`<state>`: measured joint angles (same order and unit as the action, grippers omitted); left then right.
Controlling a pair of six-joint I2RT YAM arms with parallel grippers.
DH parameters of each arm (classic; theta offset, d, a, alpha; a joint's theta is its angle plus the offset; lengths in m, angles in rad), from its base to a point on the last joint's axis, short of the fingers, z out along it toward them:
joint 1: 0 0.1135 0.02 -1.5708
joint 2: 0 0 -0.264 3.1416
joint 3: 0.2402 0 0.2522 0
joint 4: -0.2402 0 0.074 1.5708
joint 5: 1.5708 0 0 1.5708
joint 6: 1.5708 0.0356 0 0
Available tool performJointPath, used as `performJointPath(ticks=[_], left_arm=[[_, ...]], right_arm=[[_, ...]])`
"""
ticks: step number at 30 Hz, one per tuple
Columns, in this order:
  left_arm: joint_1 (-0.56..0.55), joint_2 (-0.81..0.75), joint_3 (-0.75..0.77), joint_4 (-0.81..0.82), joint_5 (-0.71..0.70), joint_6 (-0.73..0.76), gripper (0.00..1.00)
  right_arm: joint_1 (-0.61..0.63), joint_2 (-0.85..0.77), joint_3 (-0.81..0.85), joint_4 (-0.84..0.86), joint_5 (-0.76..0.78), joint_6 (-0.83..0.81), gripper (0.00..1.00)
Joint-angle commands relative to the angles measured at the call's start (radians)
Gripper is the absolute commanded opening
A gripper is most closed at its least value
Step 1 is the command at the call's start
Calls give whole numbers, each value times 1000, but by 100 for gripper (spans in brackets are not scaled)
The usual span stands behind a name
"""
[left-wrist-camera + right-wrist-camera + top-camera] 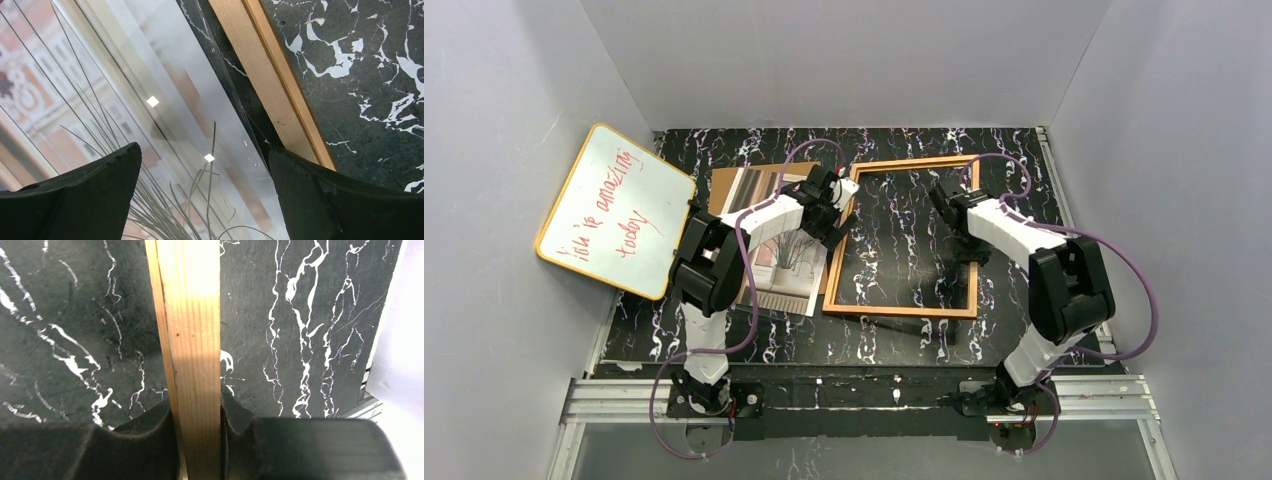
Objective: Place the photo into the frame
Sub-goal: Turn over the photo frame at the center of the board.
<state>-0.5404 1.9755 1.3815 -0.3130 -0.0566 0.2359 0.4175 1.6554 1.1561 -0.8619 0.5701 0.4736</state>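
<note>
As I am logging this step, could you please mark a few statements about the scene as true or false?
1. The right gripper is shut on the frame. True.
2. The photo lies inside the frame. False: it lies to the left of the frame, and bare table shows through the frame.
3. The left gripper is open. True.
4. The whiteboard stands on the right side. False: it is on the left side.
</note>
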Motion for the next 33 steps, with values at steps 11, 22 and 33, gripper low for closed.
performJointPath(ticks=[11,22,33], left_arm=[[-41,5,-41,-3,37,2,98],[-41,-5,-54,-3,16,26,98],[-41,-11,-55,-11,25,18,98]], right_arm=[[-23,151,-61,216,50,51,19],[-36,184,-110,258,0,53,54],[-64,129,-110,280,-62,55,67]])
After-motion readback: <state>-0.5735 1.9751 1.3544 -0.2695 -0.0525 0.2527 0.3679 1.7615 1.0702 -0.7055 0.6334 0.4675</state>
